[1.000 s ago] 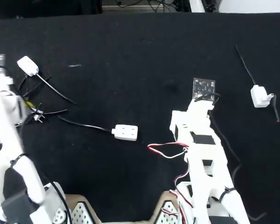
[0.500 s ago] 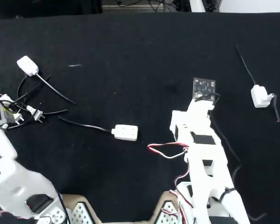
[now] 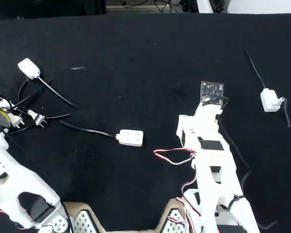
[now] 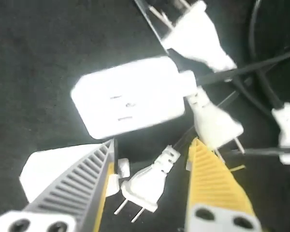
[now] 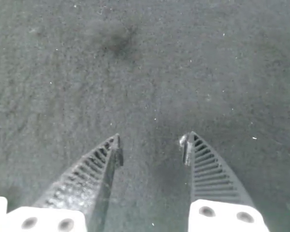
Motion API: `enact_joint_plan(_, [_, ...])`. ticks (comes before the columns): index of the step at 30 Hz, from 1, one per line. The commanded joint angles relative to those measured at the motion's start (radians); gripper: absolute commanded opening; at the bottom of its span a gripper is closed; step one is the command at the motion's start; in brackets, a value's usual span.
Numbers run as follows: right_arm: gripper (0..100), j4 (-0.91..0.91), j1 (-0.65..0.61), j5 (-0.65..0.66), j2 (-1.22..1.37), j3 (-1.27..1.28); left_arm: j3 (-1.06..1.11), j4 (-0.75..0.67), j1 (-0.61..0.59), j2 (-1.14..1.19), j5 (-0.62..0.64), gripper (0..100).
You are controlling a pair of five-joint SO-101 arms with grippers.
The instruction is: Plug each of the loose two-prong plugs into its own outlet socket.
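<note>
The black tabletop carries everything. Right of its middle, the right hand hangs open above the cloth. At the left edge the left hand is spread open, a white outlet socket just beyond its fingertips and a loose two-prong plug lying between its fingers.

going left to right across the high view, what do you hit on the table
left gripper → far-left outlet socket → middle outlet socket → right arm → right-hand outlet socket. The loose plugs overlap the far-left socket's span, so they are left out.
</note>
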Motion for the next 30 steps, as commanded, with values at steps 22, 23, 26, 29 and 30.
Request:
enact_joint_plan(22, [19.8,-0.015,-0.015,0.002,-0.018,-0.048,-0.03,0.17,0.048,-0.011,-0.12,17])
enact_joint_plan(23, [19.8,-0.015,-0.015,0.002,-0.018,-0.048,-0.03,0.172,0.048,-0.014,-0.12,14])
enact_joint_plan(26, [19.8,-0.015,-0.015,0.002,-0.018,-0.05,-0.03,0.17,0.048,-0.008,-0.12,8])
enact_joint_plan(29, [19.8,-0.015,-0.015,0.002,-0.018,-0.05,-0.027,0.164,0.041,-0.003,-0.121,7])
enact_joint_plan(30, [19.8,-0.015,-0.015,0.002,-0.018,-0.05,-0.024,0.164,0.041,-0.003,-0.121,9])
